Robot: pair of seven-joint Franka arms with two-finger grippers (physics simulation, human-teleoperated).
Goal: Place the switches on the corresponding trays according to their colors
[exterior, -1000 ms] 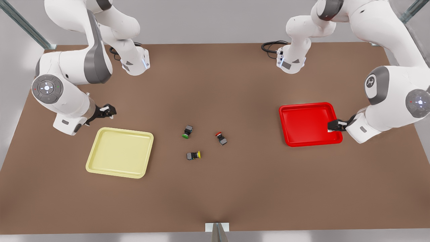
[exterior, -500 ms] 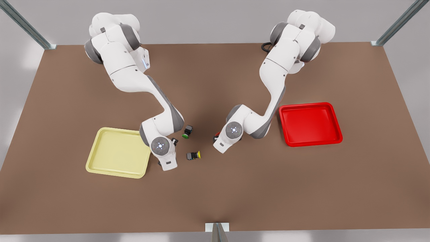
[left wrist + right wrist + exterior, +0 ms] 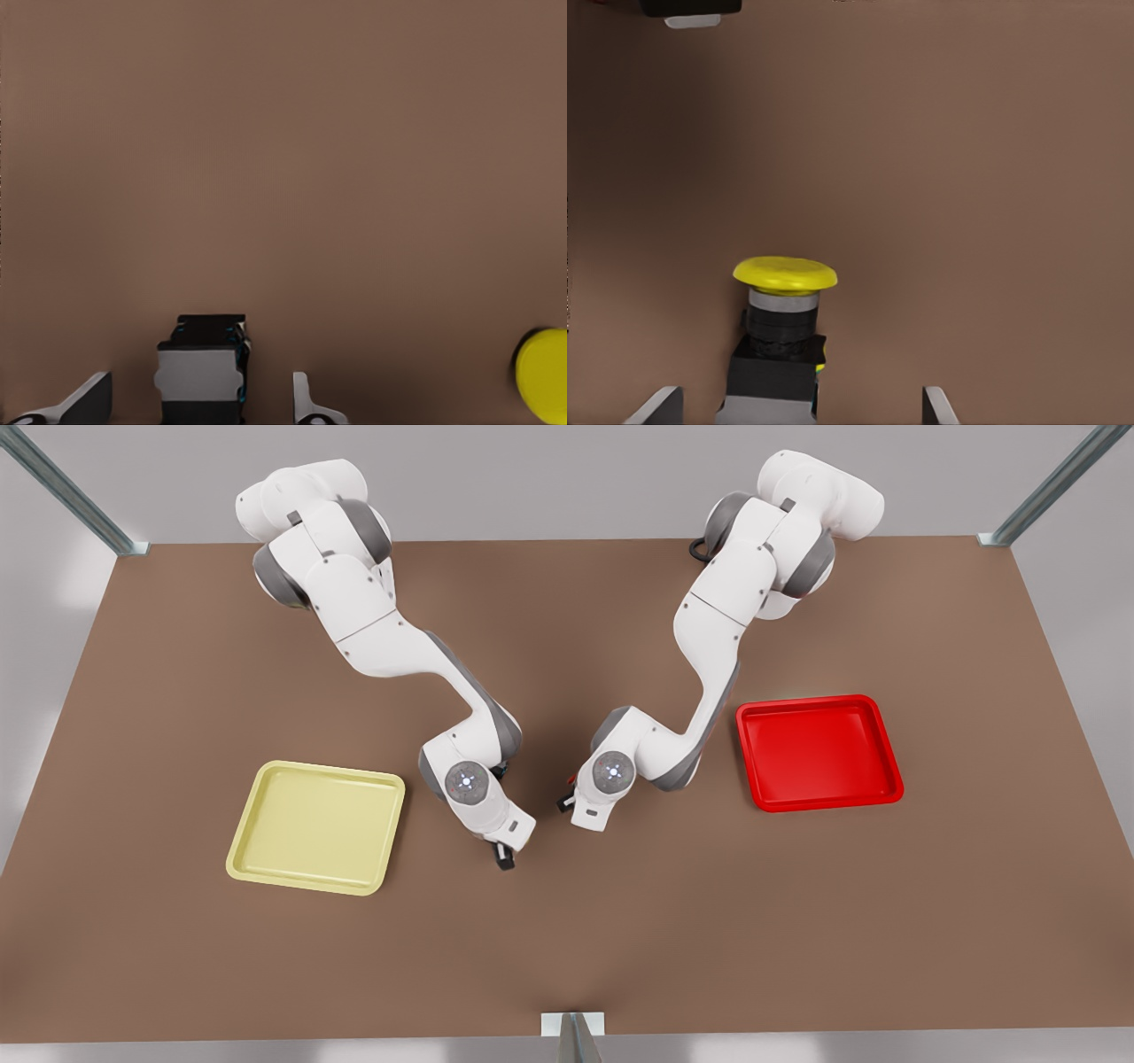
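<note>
- The right pincer [image 3: 503,858] [image 3: 797,404] hangs low over the brown counter [image 3: 567,957], fingers spread wide.
- The yellow-capped switch [image 3: 784,312] lies between those fingers, touching neither.
- The left pincer [image 3: 564,802] [image 3: 199,400] is down beside it, fingers apart.
- A dark-bodied switch [image 3: 201,370] sits between them with gaps on both sides; its cap colour cannot be told.
- The pale yellow tray [image 3: 314,828] lies well apart from the right pincer on its outer side.
- The red tray [image 3: 819,753] lies likewise beyond the left pincer.
</note>
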